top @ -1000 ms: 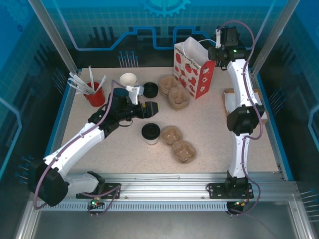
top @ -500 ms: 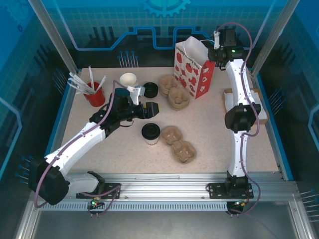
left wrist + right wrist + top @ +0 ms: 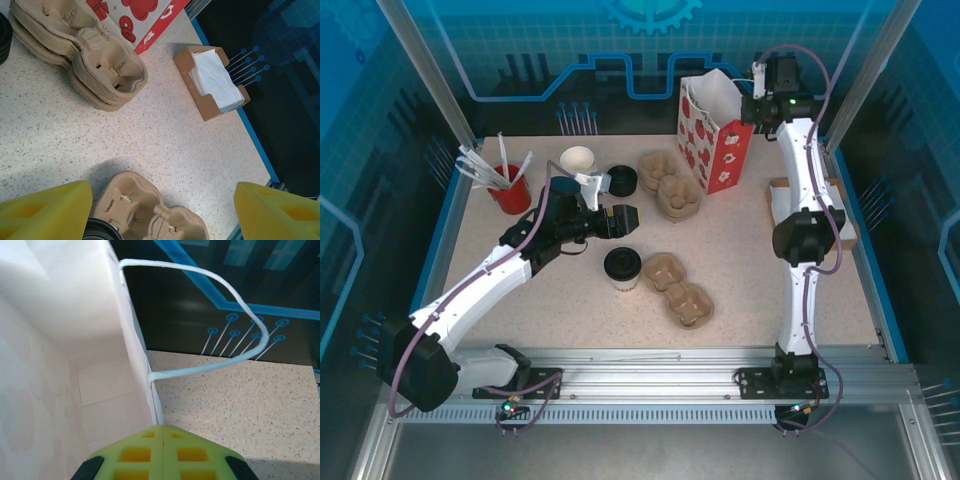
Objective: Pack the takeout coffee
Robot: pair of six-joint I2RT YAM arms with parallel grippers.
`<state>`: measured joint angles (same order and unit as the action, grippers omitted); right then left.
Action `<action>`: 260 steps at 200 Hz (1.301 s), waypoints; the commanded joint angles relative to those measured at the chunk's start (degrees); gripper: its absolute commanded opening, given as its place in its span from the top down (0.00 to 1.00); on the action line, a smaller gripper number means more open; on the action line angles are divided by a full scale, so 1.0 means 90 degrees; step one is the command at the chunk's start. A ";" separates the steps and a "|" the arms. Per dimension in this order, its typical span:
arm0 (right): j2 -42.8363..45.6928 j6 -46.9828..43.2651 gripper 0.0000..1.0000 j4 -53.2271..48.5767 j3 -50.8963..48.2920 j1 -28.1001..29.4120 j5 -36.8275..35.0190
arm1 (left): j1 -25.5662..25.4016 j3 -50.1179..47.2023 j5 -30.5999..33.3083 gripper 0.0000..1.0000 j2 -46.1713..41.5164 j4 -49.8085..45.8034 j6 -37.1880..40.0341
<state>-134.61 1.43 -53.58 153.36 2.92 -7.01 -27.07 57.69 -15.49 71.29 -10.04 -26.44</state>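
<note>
1. Tabletop [image 3: 750, 270] of pale speckled stone-look, blue-rimmed, with an aluminium rail along 6 o'clock; blue circuit-print panels behind.
2. Strawberry-print bag [image 3: 715, 140] at 1 o'clock, plain white paper inside, with a white cord handle [image 3: 225, 300].
3. Red cup [image 3: 510, 190] of white straws at 10 o'clock; cardboard box [image 3: 212, 82] of white napkins at 3 o'clock.
4. Takeout coffee [image 3: 622, 267] upright just 8 o'clock of centre, pale paper under a round black lid, just beside a moulded pulp carrier [image 3: 678, 288].
5. Stacked pulp carriers [image 3: 670, 185], loose black lids [image 3: 621, 180] and a toppled white paper cup [image 3: 578, 158] toward 12 o'clock.
6. Left gripper [image 3: 622, 218] at 12 o'clock of the coffee, yellow fingers [image 3: 45, 210] spread wide, holding nothing.
7. Right gripper [image 3: 752, 108] pressed together on the bag's wall beside the handle.
</note>
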 commanded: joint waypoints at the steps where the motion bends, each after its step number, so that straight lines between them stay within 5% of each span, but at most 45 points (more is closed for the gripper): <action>1: 0.0530 -0.0110 1.00 -0.0505 -0.0176 -0.0163 0.0051 | -0.0044 0.0043 -0.0069 0.23 -0.0058 0.0076 0.0072; 69: 0.2431 -0.0292 1.00 -0.0745 -0.2510 -0.0322 0.0280 | -0.0047 -0.0225 -0.0086 0.23 -0.0366 0.0176 0.0064; 163: 0.6348 -0.0160 1.00 -0.0363 -0.7020 -0.0361 0.1061 | -0.0041 -0.0545 -0.0398 0.23 -0.0505 0.0538 -0.0148; 260: 0.8094 -0.0254 1.00 -0.0749 -0.8031 -0.0363 0.2721 | -0.0059 -0.0553 -0.0428 0.23 -0.0579 0.0488 -0.0205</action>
<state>-63.75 -0.49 -58.85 81.69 0.32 11.27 -27.18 53.41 -17.91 67.70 -6.96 -27.09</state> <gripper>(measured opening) 0.063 0.770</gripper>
